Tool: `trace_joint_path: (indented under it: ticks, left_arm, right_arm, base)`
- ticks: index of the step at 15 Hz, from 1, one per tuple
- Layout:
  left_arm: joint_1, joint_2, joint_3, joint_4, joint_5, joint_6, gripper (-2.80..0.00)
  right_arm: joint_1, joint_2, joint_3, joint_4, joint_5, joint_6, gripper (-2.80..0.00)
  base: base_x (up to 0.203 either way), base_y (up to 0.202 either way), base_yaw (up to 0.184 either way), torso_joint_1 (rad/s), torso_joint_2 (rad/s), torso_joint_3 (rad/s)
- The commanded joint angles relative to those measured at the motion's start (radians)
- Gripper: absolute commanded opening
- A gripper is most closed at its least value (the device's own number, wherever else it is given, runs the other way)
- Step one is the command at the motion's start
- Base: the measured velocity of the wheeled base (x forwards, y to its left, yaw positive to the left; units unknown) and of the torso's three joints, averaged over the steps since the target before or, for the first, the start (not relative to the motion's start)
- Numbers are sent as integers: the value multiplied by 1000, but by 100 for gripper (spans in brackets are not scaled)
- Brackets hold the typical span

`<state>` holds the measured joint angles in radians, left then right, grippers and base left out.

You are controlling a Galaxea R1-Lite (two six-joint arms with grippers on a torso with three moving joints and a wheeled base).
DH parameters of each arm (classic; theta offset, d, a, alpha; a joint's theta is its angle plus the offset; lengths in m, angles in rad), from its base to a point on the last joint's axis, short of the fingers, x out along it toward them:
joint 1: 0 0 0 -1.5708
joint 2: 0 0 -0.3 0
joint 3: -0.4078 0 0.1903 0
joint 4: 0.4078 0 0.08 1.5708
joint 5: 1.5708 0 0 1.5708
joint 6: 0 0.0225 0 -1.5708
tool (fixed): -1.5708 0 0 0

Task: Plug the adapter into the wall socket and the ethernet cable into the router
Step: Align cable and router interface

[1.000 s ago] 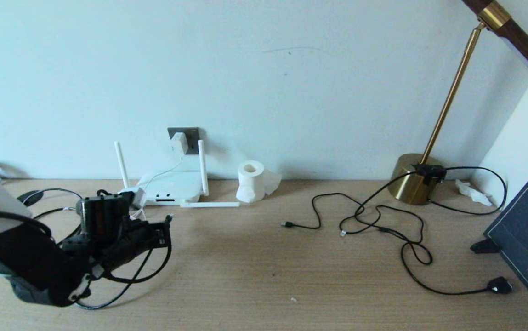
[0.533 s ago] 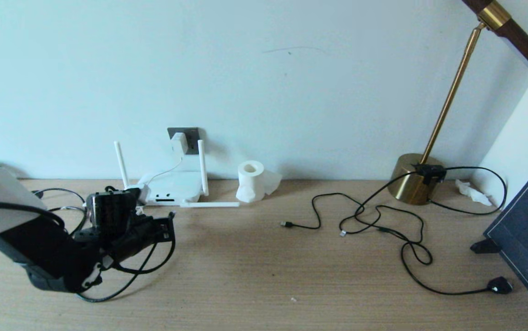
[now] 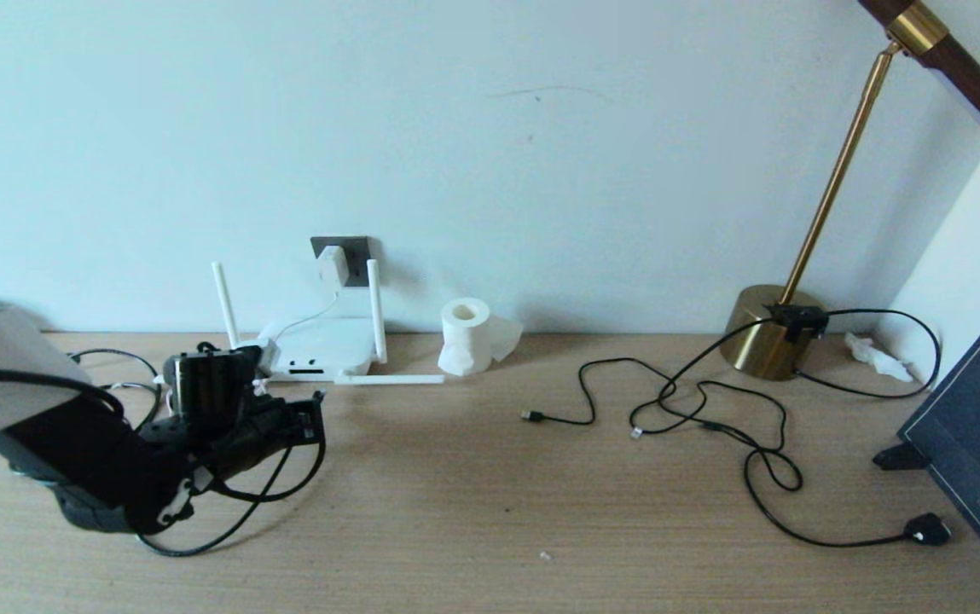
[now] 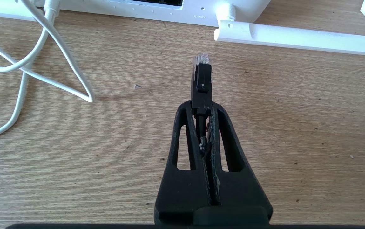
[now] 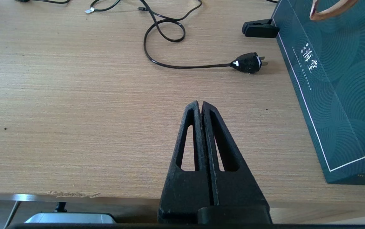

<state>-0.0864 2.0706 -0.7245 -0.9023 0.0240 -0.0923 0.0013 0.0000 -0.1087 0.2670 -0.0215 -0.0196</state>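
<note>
Holding the ethernet cable (image 4: 201, 83) tight near its clear tip, the left hand (image 4: 201, 106) sits low over the worktop (image 3: 490, 503), just in front of the router (image 3: 319, 350). The adapter (image 3: 332, 266) sits in the wall socket (image 3: 355, 256). The right hand (image 5: 200, 106) is closed, empty, far off.

The left gripper (image 3: 310, 418) has come forward over the surface (image 3: 490, 495) toward the router (image 3: 319, 350) since a second ago, carrying the ethernet cable (image 4: 202, 79) with it; most of that travel came early, with only a slight nudge lately. The cable's clear tip now sits closer to the router's port face, not yet touching. Its slack loop has trailed along behind.
</note>
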Motion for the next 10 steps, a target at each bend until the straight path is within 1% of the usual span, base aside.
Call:
trace_joint_path:
  ticks: [1, 5, 10]
  left_arm:
    - [4, 0, -3, -6, 1, -1, -280]
    - [8, -1, -13, -6, -13, -1, -280]
    - [35, -3, -25, 11, -23, -1, -280]
  right_arm:
    - [0, 2, 0, 1, 0, 0, -280]
    - [0, 2, 0, 1, 0, 0, -280]
    - [0, 2, 0, 1, 0, 0, -280]
  base:
    - [0, 0, 0, 0, 0, 0]
    - [0, 0, 0, 0, 0, 0]
    - [0, 0, 0, 0, 0, 0]
